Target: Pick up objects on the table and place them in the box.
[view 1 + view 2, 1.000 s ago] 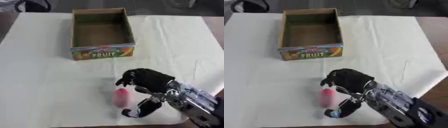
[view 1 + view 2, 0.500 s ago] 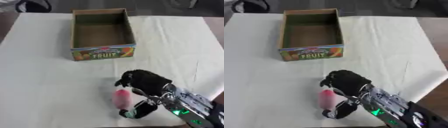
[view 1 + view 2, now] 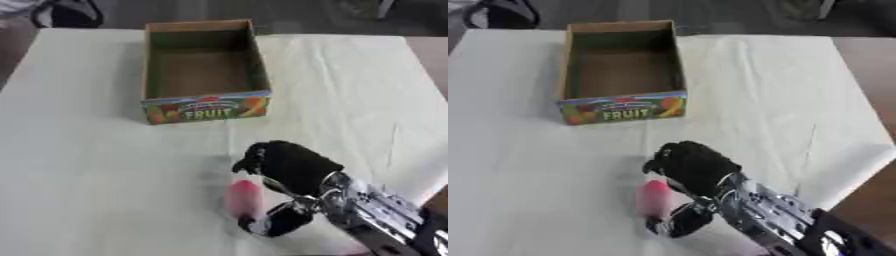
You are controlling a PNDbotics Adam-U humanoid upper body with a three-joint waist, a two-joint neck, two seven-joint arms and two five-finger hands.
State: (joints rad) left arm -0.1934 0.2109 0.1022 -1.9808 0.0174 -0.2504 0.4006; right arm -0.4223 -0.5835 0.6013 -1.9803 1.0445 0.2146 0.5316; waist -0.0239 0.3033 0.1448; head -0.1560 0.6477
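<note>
little has shifted since before: your right hand [image 3: 289,167] stays over the pink object [image 3: 242,196], fingers and thumb curling round it, not lifted. box [image 3: 203,106] sits well apart on the table [image 3: 87,175]. pink object looks light, smooth; take it mid-body.

**What stays out of sight**

The black right hand [image 3: 289,167] covers one side of the blurred pink upright object [image 3: 242,198], so contact cannot be judged. The arm runs off the lower right corner. A dark shape [image 3: 66,12] at the far left edge is cut off.
</note>
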